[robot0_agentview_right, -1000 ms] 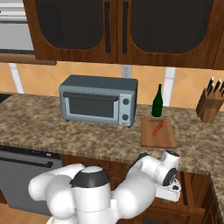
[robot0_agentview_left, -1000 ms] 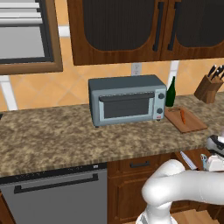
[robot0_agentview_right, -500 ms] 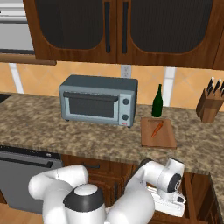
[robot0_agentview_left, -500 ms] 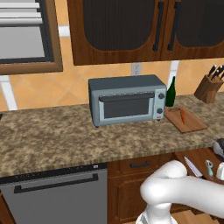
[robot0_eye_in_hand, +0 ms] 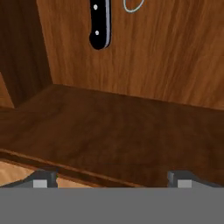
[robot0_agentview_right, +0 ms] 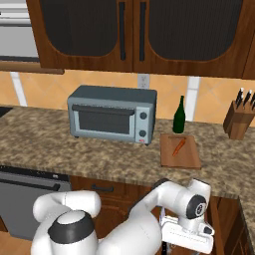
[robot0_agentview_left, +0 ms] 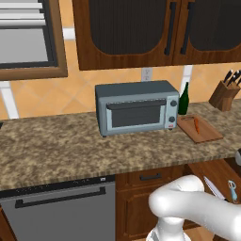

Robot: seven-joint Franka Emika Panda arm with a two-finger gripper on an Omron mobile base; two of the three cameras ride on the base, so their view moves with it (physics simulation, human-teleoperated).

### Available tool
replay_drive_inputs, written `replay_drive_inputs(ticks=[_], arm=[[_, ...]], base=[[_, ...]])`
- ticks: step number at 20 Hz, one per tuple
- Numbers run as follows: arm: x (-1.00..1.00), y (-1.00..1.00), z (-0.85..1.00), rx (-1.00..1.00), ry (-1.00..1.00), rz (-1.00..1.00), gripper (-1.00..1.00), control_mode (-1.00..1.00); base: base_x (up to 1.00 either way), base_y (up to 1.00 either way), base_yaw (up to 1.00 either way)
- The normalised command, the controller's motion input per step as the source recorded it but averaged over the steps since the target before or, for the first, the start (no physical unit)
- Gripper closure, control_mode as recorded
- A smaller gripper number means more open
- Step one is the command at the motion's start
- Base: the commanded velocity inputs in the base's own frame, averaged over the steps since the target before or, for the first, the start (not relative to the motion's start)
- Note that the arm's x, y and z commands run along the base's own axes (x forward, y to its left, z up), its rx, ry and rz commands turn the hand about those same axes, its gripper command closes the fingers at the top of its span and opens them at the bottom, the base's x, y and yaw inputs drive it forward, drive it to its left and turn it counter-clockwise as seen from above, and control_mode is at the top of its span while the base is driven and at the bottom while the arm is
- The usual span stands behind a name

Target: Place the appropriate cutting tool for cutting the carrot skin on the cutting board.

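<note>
Pincer agape, peeler far ahead

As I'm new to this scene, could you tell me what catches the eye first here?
The grey toaster oven sits mid-counter, with a green bottle at its right. Beside them the cutting board holds only the carrot. Lower down, the arm reaches into an open wooden drawer, where a knife and the peeler lie.

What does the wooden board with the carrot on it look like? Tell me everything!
The cutting board is a flat, light-brown wooden rectangle. It lies flat on the speckled stone counter, right of the grey toaster oven and just in front of the green bottle. One small orange carrot lies on it, slanted.
</note>
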Motion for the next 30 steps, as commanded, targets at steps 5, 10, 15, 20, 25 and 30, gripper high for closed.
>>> replay_drive_inputs(ticks=[5,10,15,20,25,30], arm=[[0.71,-0.06,0.03,0.00,0.00,0.01,-1.00,-1.00],[0.73,-0.22,-0.12,0.00,0.00,-0.11,-1.00,-1.00],[0.41,-0.07,-0.25,0.00,0.01,-0.17,-1.00,-1.00],[0.32,0.00,-0.60,0.00,0.02,-0.08,-1.00,-1.00],[0.47,0.00,-0.48,0.00,0.05,-0.11,-1.00,-1.00],[0.24,0.00,-0.53,0.00,0.00,-0.09,-1.00,-1.00]], base=[[0.00,0.00,0.00],[0.00,0.00,0.00],[0.00,0.00,0.00],[0.00,0.00,0.00],[0.00,0.00,0.00],[0.00,0.00,0.00]])
